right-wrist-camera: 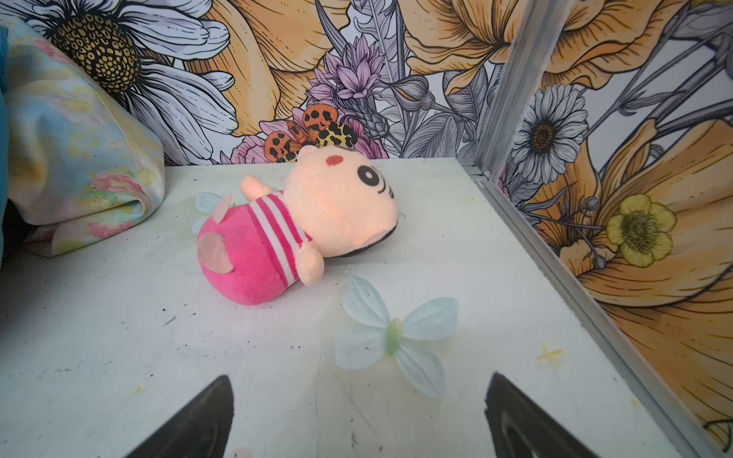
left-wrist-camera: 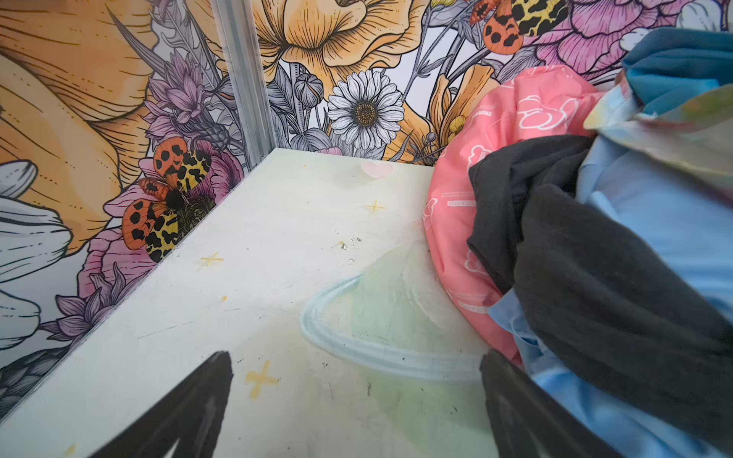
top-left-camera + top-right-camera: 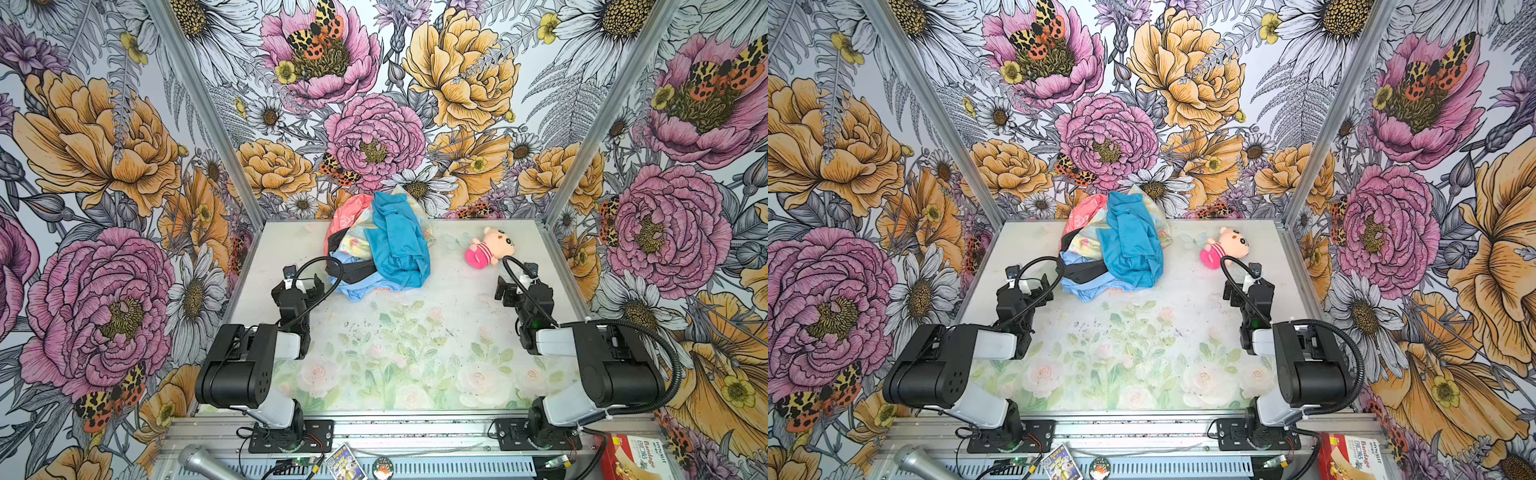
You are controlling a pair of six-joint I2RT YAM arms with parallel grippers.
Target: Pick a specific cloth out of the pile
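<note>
- Sky-blue thin woven cloth [image 3: 356, 291] lies at the near foot of the heaped pile of mixed garments [image 3: 376, 245], partly under a black garment [image 2: 595, 257]; nothing is picked out yet.
- Left gripper [image 2: 357, 408] hovers just beside it, fingers wide and empty.
- Right gripper [image 1: 357, 416], equally wide and empty, faces the pink plush toy [image 1: 293, 226], apart from the pile.
</note>
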